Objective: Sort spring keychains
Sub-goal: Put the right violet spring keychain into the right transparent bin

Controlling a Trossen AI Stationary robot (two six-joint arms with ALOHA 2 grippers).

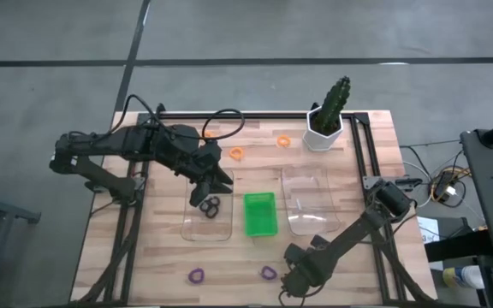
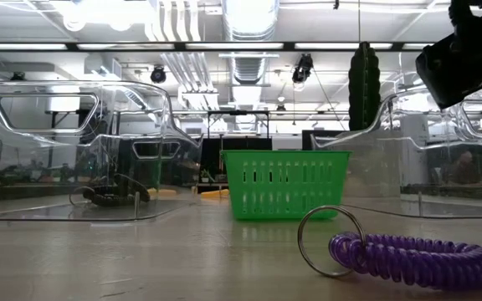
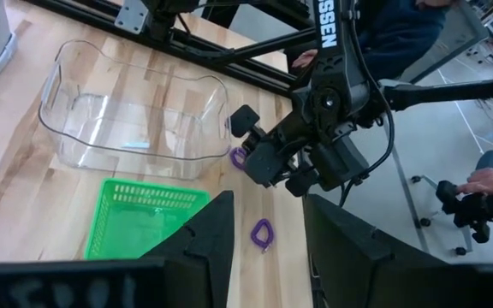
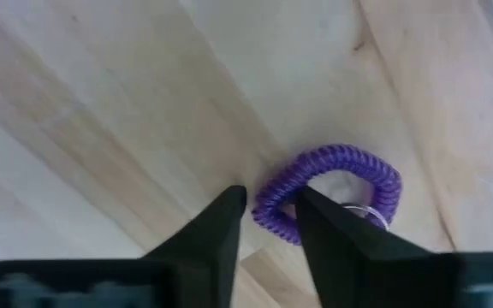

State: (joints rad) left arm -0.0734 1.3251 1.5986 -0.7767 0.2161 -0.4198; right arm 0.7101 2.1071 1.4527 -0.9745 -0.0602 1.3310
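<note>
High view: black keychains (image 1: 210, 205) lie in the left clear tray (image 1: 205, 231); the right clear tray (image 1: 308, 201) and green tray (image 1: 260, 214) appear empty. Three orange keychains (image 1: 237, 153) and two purple keychains (image 1: 196, 275) lie loose on the table (image 1: 144, 257).

Left wrist view: left gripper (image 3: 264, 231) hovers above the trays, fingers apart, empty.

Right wrist view: right gripper (image 4: 268, 224), narrowly parted, straddles a purple coil (image 4: 328, 184), not yet closed.

Sorting looks barely begun.

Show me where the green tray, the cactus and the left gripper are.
green tray (image 1: 260, 214), high view, its floor.
cactus (image 1: 335, 99), high view, its stem.
left gripper (image 1: 210, 193), high view, between its fingertips.
</note>
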